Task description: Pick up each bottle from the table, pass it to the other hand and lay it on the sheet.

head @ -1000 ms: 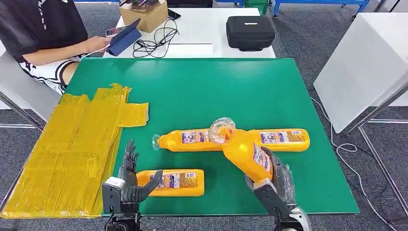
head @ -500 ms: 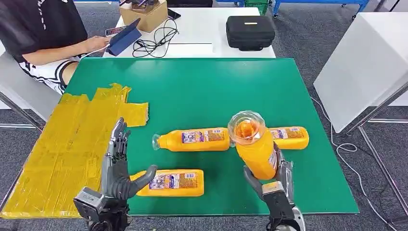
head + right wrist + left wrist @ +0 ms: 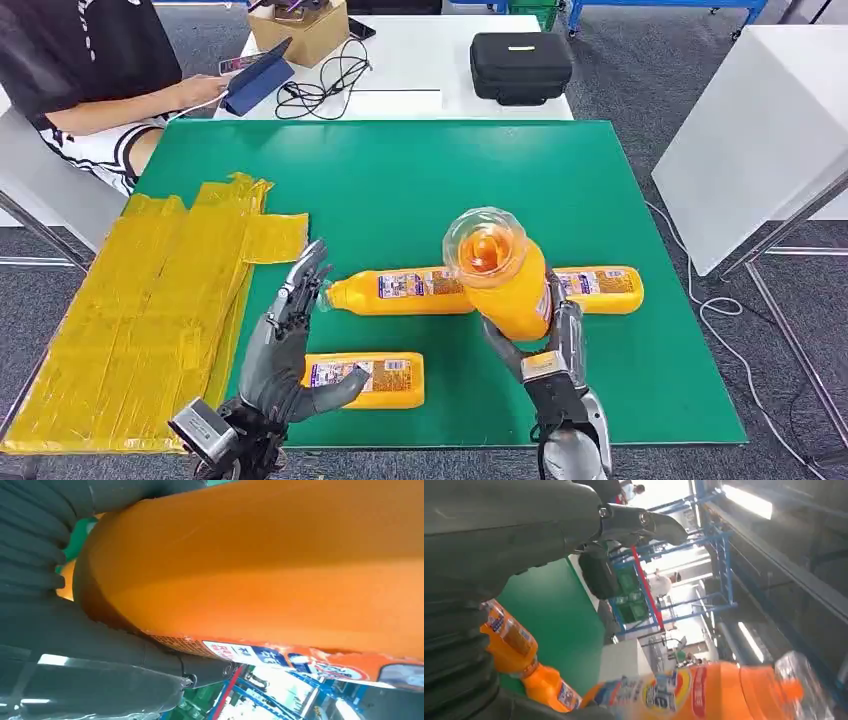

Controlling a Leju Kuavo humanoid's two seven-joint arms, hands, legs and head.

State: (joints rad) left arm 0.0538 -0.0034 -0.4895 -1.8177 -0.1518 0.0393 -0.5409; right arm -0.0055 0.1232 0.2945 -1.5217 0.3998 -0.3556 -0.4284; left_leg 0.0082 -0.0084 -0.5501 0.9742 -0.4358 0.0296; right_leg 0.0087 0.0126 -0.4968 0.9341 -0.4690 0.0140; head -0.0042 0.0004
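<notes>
green table top (image 3: 420, 180) stands over grey carpet (image 3: 640, 70), white desks (image 3: 420, 60) behind.

A workshop-like lab: blue metal racks (image 3: 704, 575), white worktables (image 3: 420, 70), grey carpet (image 3: 640, 70).

Sheet (image 3: 150, 300) left; four bottles right: one lifted (image 3: 505, 285).

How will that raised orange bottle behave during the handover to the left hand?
The raised bottle looks full of orange liquid, so it is probably heavy for its size. Its smooth, glossy plastic may slip in the right hand. Held near its base with its clear cap up, it could tip before the open left hand grips it.
</notes>
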